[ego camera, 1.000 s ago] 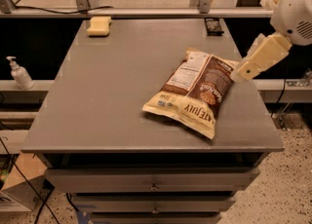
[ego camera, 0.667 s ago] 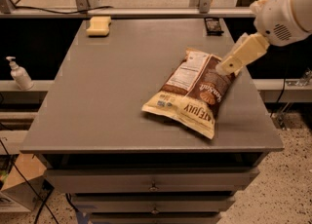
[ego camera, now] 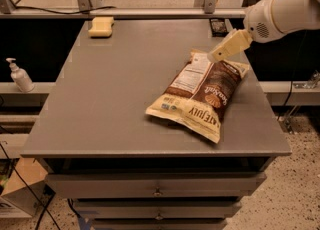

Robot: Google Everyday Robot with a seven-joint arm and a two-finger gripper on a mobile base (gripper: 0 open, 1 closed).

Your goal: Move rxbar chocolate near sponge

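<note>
Look at the pincer (ego camera: pixel 213 57) by the right side of the surface (ego camera: pixel 125 89), at the top end of the chip bag (ego camera: pixel 200 94). Cannot tell if apart or together. Find the rxbar chocolate (ego camera: pixel 217 26) just behind it, at the back edge. Find the sponge (ego camera: pixel 101 26) far to its left, at the back too, well apart from the rxbar chocolate.

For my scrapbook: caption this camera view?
Gripper near the chip bag; snack bar and sponge lie along the table back.
</note>
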